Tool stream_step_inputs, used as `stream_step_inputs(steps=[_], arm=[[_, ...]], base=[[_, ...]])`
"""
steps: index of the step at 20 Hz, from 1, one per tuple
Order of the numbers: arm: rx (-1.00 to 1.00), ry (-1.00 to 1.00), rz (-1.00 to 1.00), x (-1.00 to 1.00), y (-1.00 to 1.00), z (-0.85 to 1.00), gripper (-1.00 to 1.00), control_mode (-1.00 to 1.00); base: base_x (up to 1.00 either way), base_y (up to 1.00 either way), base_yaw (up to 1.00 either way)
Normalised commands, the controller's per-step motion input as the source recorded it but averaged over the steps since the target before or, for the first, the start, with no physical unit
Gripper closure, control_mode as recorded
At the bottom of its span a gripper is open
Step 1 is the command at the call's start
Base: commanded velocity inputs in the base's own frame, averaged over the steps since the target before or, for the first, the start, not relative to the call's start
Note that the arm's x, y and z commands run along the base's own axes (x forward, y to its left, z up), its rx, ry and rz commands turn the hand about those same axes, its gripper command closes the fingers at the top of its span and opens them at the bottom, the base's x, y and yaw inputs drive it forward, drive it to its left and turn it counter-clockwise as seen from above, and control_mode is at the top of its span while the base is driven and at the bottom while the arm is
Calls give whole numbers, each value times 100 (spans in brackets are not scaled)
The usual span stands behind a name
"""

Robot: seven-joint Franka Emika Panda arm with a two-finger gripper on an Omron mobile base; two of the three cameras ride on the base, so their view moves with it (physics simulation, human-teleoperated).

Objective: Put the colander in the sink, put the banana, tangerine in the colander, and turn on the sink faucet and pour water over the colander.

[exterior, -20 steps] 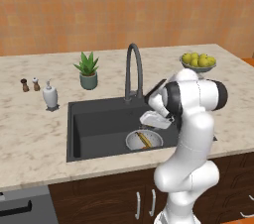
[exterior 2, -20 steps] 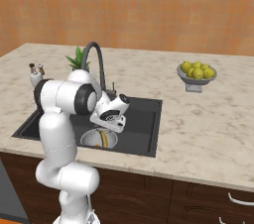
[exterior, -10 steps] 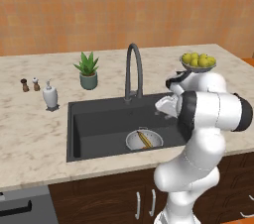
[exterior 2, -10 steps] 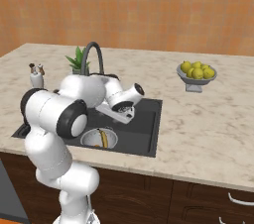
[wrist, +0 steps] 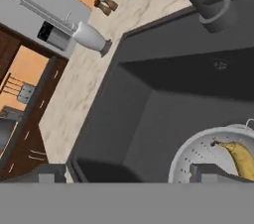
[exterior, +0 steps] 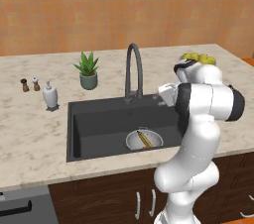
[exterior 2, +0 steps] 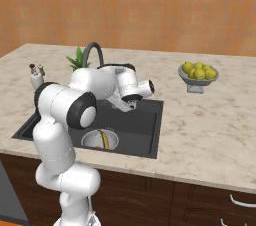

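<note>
The colander [exterior: 144,141], a silver perforated metal bowl, sits upright on the floor of the sink [exterior: 99,124], a dark grey rectangular basin, toward its near right part. The banana [exterior: 144,140], yellow with brown tips, lies inside the colander. The sink faucet [exterior: 133,72], a dark gooseneck, stands behind the far rim.

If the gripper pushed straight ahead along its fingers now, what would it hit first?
Probably the sink floor or its far wall; the gripper points into the basin, left of the colander. Depth is hard to judge.
</note>
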Motion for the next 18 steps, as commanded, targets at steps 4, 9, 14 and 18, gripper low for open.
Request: stream_step_inputs(steps=[4,9,14,18], arm=[[22,-10,8,45,14,18,-100,-100],[11,-23,2,35,29,2,-100,-100],[0,-30,0,31,7,0,-100,-100],[0,-5,-4,41,9,0,-100,-100]], base=[[0,0,0],[0,0,0],[0,0,0],[0,0,0]])
